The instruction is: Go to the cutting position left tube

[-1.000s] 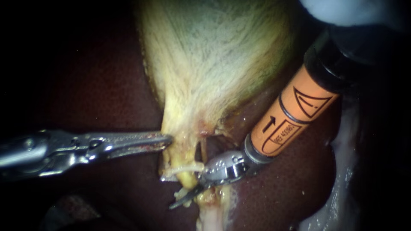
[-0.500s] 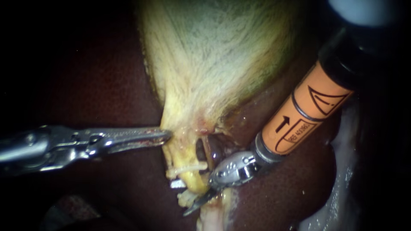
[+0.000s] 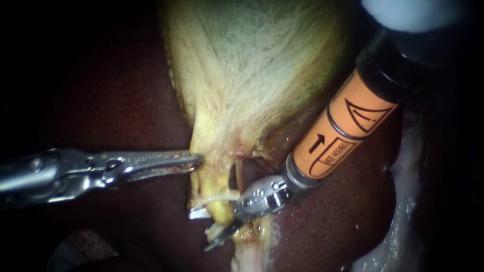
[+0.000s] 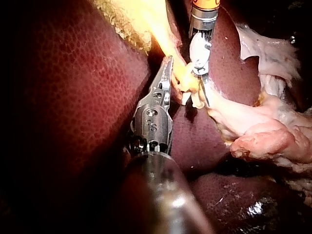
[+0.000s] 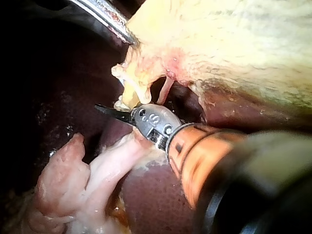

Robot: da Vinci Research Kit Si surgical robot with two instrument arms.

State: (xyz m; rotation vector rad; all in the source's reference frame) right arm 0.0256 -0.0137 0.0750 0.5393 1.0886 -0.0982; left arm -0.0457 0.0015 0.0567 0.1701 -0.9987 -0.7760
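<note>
The pale yellow gallbladder narrows downward into two tubes. The left tube is thick and yellow, with a whitish clip across it. The right tube is thin and pinkish. My left instrument comes in level from the left, its jaws shut on the edge of the gallbladder's neck. My right instrument, on an orange shaft, reaches down-left; its dark tip lies just below the left tube's lower end, under the clip. In the right wrist view that tip sits right under the yellow tube.
Dark red liver surrounds the gallbladder on both sides. A pale, fatty strand of tissue hangs below the tubes and shows as a pink lump beside the right instrument. The left instrument's wrist lies over the liver.
The right instrument drew back toward the upper right, then came down-left again; its tip is back under the left tube. The left instrument has held still.
</note>
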